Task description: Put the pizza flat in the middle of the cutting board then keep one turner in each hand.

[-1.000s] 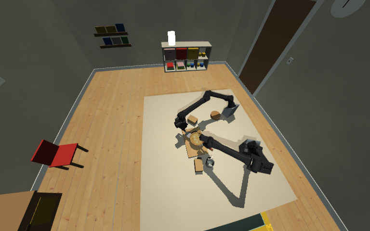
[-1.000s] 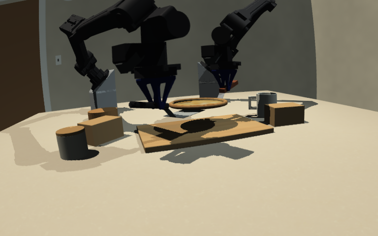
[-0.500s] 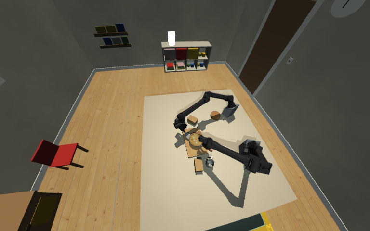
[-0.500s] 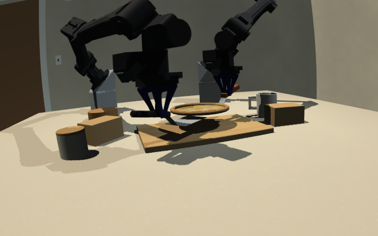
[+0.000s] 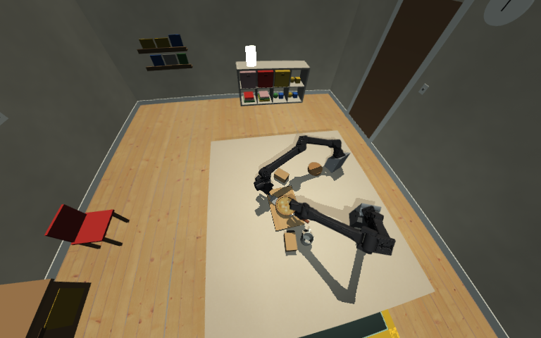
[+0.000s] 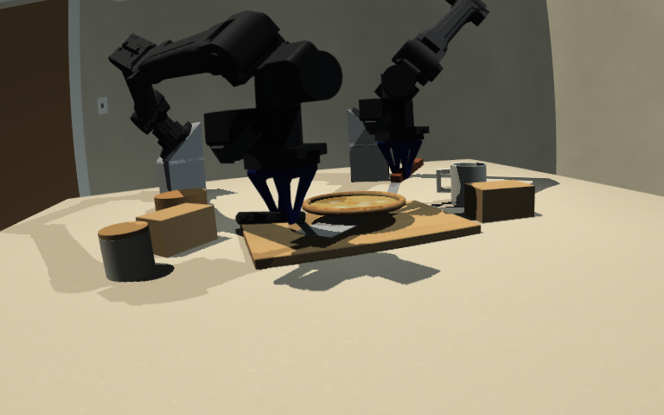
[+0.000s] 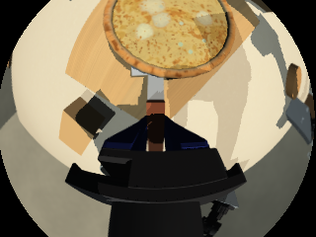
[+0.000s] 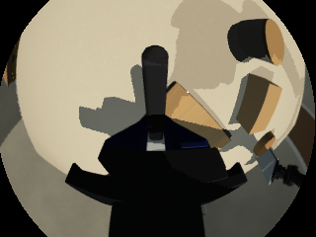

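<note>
Exterior view has the pizza (image 5: 284, 205) (image 6: 354, 201) (image 7: 170, 37) at centre, level just above the cutting board (image 5: 280, 224) (image 6: 421, 232) (image 7: 89, 61) (image 8: 190, 106), the left gripper (image 5: 301, 217) (image 6: 404, 175) (image 7: 155, 119) pinching the red-handled turner (image 5: 306, 220) (image 6: 415, 166) (image 7: 156, 107) and the right gripper (image 5: 270, 192) (image 6: 292, 220) (image 8: 155, 119) the black-handled turner (image 5: 273, 199) (image 6: 248, 217) (image 8: 155, 74), apparently so opposed blades share its weight and lower it evenly without nudging the board.

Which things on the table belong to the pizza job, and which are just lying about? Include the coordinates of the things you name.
For the job:
pizza (image 5: 284, 205) (image 6: 354, 201) (image 7: 168, 30)
cutting board (image 5: 282, 224) (image 6: 436, 223) (image 7: 89, 54) (image 8: 190, 111)
red-handled turner (image 5: 306, 220) (image 6: 416, 166) (image 7: 156, 107)
black-handled turner (image 6: 248, 217) (image 8: 155, 74)

Lying about:
mug (image 5: 307, 238) (image 6: 460, 183)
box beside mug (image 5: 290, 241) (image 6: 504, 202)
other box (image 5: 281, 175) (image 6: 188, 228) (image 8: 267, 109)
dark cylinder (image 6: 127, 257) (image 8: 247, 40)
round brown-topped object (image 5: 314, 168) (image 6: 171, 199) (image 7: 294, 81)
</note>
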Tool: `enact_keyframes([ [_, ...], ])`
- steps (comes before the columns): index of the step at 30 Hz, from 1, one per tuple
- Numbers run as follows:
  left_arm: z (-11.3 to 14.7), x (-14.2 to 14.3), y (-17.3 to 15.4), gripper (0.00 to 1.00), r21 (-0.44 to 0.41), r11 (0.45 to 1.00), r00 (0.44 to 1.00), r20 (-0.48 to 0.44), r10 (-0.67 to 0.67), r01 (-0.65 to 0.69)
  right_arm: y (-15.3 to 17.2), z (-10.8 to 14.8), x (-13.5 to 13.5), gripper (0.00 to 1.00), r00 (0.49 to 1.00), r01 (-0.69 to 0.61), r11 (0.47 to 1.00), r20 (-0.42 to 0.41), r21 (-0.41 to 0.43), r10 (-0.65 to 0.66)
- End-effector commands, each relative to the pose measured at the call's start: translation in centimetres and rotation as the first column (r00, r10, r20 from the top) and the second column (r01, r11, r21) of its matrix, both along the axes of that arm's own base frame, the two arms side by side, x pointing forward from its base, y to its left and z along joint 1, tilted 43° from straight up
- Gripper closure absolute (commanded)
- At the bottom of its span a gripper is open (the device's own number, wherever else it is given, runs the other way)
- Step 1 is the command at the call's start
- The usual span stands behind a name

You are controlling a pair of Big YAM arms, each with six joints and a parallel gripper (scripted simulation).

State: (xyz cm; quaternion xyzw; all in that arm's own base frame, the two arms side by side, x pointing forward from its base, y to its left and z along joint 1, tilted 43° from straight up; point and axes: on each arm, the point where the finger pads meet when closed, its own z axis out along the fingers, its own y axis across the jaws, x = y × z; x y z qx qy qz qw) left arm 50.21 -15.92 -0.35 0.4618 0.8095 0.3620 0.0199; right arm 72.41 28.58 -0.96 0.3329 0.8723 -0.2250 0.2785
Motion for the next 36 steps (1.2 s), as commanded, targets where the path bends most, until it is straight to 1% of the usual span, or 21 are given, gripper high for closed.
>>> enact_keyframes([
  [1, -0.8, 0.7, 0.8, 0.94, -0.001, 1.000, 1.000, -0.005, -0.007, 0.007, -1.2, 2.4, 2.4, 0.94, 0.999, 0.009, 1.000, 0.048, 0.019, -0.009],
  [2, 0.2, 2.0, 0.2, 0.94, -0.014, 1.000, 1.000, 0.021, 0.008, -0.007, -1.3, 2.2, 2.4, 0.94, 0.999, 0.009, 1.000, 0.045, 0.017, -0.010],
  [3, 0.2, 2.4, 0.2, 0.94, -0.015, 1.000, 1.000, 0.026, 0.004, -0.003, -0.5, 2.0, 2.1, 0.94, 0.999, -0.001, 1.000, 0.043, 0.018, 0.001],
  [5, 1.1, 2.4, -1.1, 0.94, -0.027, 0.999, 0.999, 0.044, -0.020, 0.022, 1.0, 1.7, 1.7, 0.94, 0.999, -0.022, 1.000, 0.043, 0.017, 0.021],
  [6, 1.5, 2.4, -1.9, 0.94, -0.031, 0.999, 0.998, 0.053, -0.035, 0.036, 1.1, 1.6, 1.7, 0.94, 0.999, -0.025, 1.000, 0.044, 0.017, 0.024],
  [7, 0.2, 2.2, -1.9, 0.94, -0.019, 0.999, 0.999, 0.030, -0.032, 0.033, 0.6, 1.5, 2.0, 0.94, 0.999, -0.018, 1.000, 0.042, 0.019, 0.018],
  [8, 0.0, 2.4, -1.8, 0.94, -0.019, 0.999, 0.999, 0.031, -0.038, 0.039, -0.9, 1.3, 2.6, 0.94, 0.999, -0.001, 1.000, 0.042, 0.018, 0.000],
  [9, -0.1, 3.0, 0.3, 0.94, -0.017, 1.000, 1.000, 0.029, -0.001, 0.002, -1.7, 1.2, 3.0, 0.94, 0.999, 0.007, 1.000, 0.043, 0.017, -0.008],
  [11, 0.1, 3.3, 0.7, 0.94, -0.019, 1.000, 0.999, 0.036, 0.003, -0.003, -1.9, 1.1, 3.2, 0.94, 0.999, 0.008, 1.000, 0.046, 0.016, -0.009],
  [12, 0.9, 3.4, 0.6, 0.94, -0.027, 1.000, 0.999, 0.050, 0.010, -0.008, -1.8, 1.1, 3.1, 0.94, 0.999, 0.015, 1.000, 0.050, 0.022, -0.016],
  [14, 0.9, 3.4, 0.6, 0.94, -0.027, 1.000, 0.999, 0.050, 0.010, -0.008, -1.8, 1.1, 3.1, 0.94, 0.999, 0.015, 1.000, 0.050, 0.022, -0.016],
  [15, -0.2, 1.9, -0.6, 0.94, -0.020, 1.000, 0.999, 0.036, -0.013, 0.014, 0.1, 1.2, 2.4, 0.94, 0.999, -0.011, 1.000, 0.052, 0.017, 0.010],
  [16, -0.8, 1.1, -0.5, 0.94, -0.016, 1.000, 1.000, 0.028, -0.009, 0.009, -1.0, 1.2, 2.8, 0.94, 0.999, -0.001, 1.000, 0.048, 0.014, 0.000],
  [20, -0.1, 1.8, -0.8, 0.94, -0.017, 0.999, 0.999, 0.033, -0.029, 0.029, -0.8, 1.2, 2.8, 0.94, 0.998, 0.007, 1.000, 0.056, 0.022, -0.008],
  [24, -0.1, 1.3, -0.3, 0.94, -0.013, 1.000, 0.999, 0.026, -0.027, 0.027, -0.9, 1.2, 2.8, 0.94, 0.998, 0.006, 1.000, 0.055, 0.022, -0.008],
  [26, 0.5, 2.1, -0.3, 0.94, -0.022, 1.000, 0.999, 0.042, -0.019, 0.020, -0.8, 1.2, 2.8, 0.94, 0.998, 0.007, 1.000, 0.056, 0.022, -0.008],
  [32, 0.2, 2.1, 0.4, 0.94, -0.018, 1.000, 0.999, 0.034, -0.009, 0.010, -0.9, 1.2, 2.8, 0.94, 0.998, 0.007, 1.000, 0.055, 0.022, -0.008],
  [36, 0.7, 2.3, 0.9, 0.94, -0.024, 1.000, 0.999, 0.043, 0.000, 0.001, -0.9, 1.2, 2.8, 0.94, 0.998, 0.007, 1.000, 0.055, 0.022, -0.008],
])
